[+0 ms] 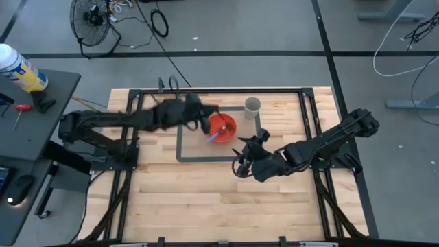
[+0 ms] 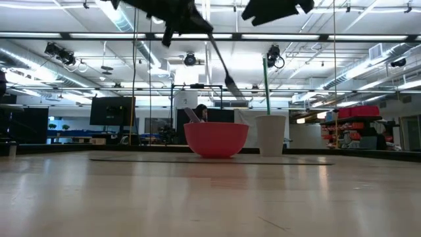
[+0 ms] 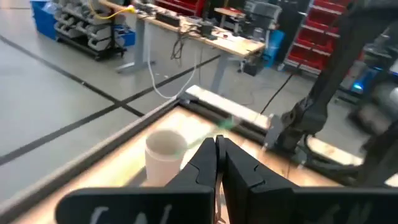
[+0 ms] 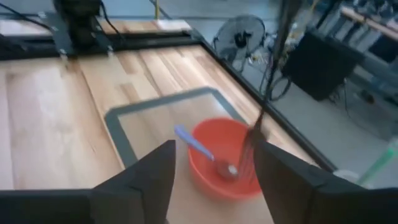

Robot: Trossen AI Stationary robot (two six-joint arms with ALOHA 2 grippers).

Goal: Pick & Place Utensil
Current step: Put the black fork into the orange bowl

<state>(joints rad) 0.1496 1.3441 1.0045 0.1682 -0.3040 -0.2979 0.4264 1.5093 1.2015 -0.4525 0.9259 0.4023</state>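
A red bowl (image 1: 233, 123) (image 2: 216, 139) stands on its base inside a grey taped rectangle, with a blue-handled spoon (image 4: 193, 143) leaning in it. A pale cup (image 1: 253, 105) (image 2: 270, 135) stands behind it, and a green stick (image 2: 266, 85) stands upright in the cup. My left gripper (image 1: 203, 121) (image 3: 216, 146) is above the bowl, shut on a black fork (image 2: 220, 62) (image 4: 249, 155). My right gripper (image 1: 241, 163) (image 4: 214, 186) hovers open on the bowl's near right side, facing it. My left gripper holds the black fork by the upper end of its handle (image 2: 205, 33), pinched between the shut fingers from the side. The fork hangs slanted below the fingers. Its lower end (image 2: 231, 85) is clear above the bowl's rim.
The grey taped rectangle (image 1: 180, 147) marks the middle of the wooden table. Black frame rails (image 1: 206, 90) run along the table's edges. Bare wood lies toward the near edge (image 1: 206, 206). A side table (image 1: 34, 103) with a spray can stands off to the left.
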